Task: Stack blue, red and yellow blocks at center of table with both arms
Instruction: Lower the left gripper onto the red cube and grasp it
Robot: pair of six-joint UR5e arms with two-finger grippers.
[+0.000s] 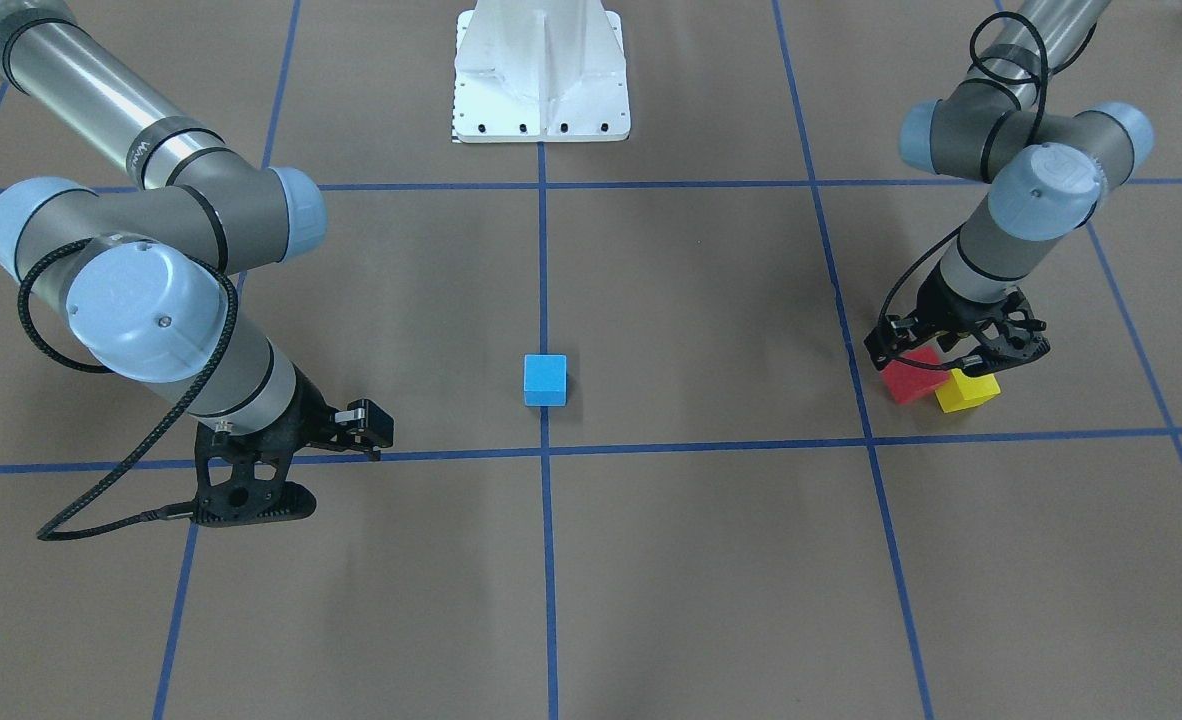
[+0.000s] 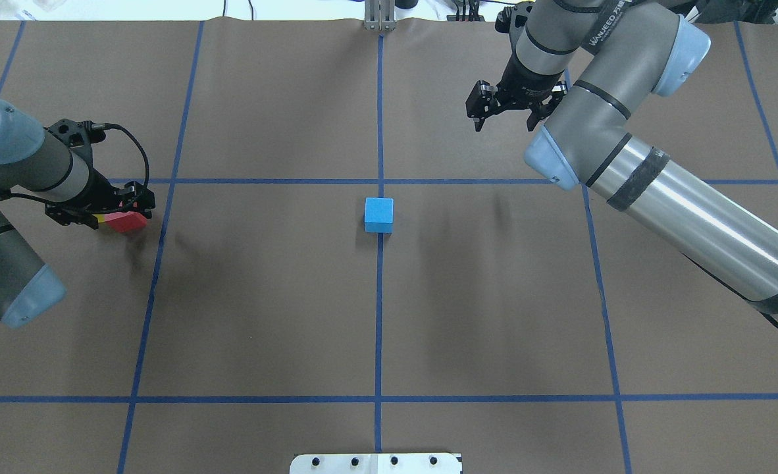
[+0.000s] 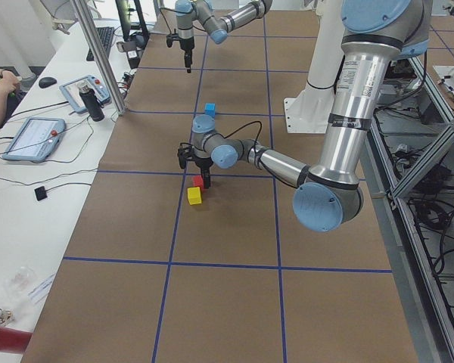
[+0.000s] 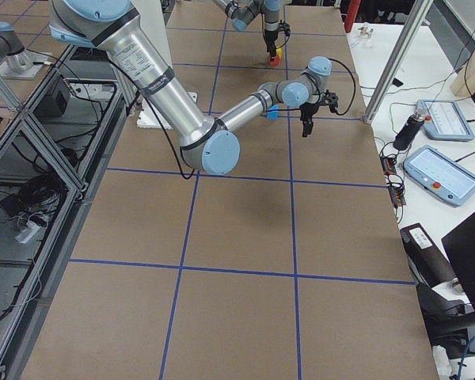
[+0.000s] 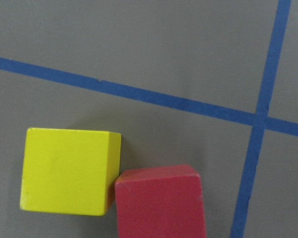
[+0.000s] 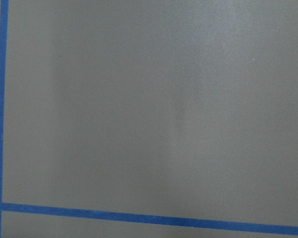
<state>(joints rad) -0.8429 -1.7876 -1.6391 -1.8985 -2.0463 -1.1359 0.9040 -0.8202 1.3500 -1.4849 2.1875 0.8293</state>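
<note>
Left gripper (image 1: 943, 354) hangs jaws apart over the red block (image 1: 911, 378); the yellow block (image 1: 967, 391) touches it; I fear closing drags both.

- In the overhead view, the left gripper (image 2: 103, 208) covers all but a sliver of the yellow block (image 2: 101, 218).
- The left wrist view's bottom edge cuts off the red block (image 5: 159, 203).
- Seen from the table's left end, the far right gripper (image 3: 188, 62) is too small to read.
</note>
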